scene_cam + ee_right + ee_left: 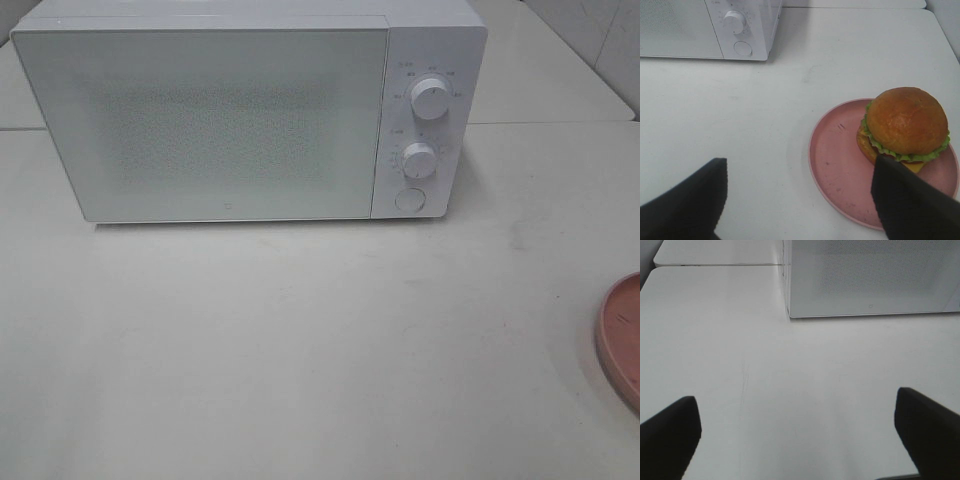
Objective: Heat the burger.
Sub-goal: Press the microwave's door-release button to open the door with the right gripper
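High view: white microwave (pixel 230 120), door shut; pink plate (pixel 622 340) edge.
Left wrist: left pincer (pixel 796 405) wide open above table (pixel 740 340), microwave ahead of it.
Right wrist: right pincer (pixel 799 167) wide open, empty; burger (pixel 905 120) on plate, just ahead, off to one side.

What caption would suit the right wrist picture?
Open right gripper near a burger on a pink plate, white microwave beyond.
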